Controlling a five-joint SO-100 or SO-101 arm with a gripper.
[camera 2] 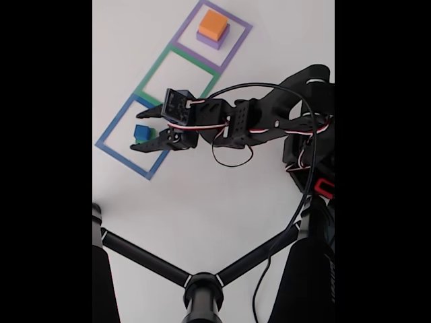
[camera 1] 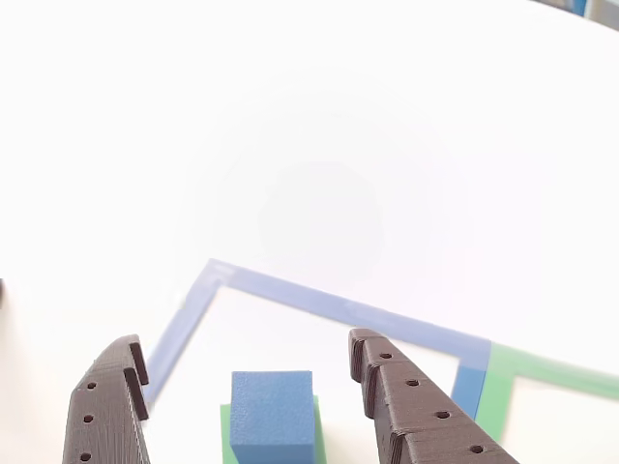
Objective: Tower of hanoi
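Blue cube, matte and slightly grainy with crisp edges, sits on a flatter green block whose rim peeks out beneath it. In the fixed view this pair lies inside the blue taped square on the smooth white table. The gripper hangs with its dark, layered plastic fingers spread wide, one on each side of the cube, not touching it. Next along the row is a green taped square, then a purple taped square holding an orange cube stacked on a purple block.
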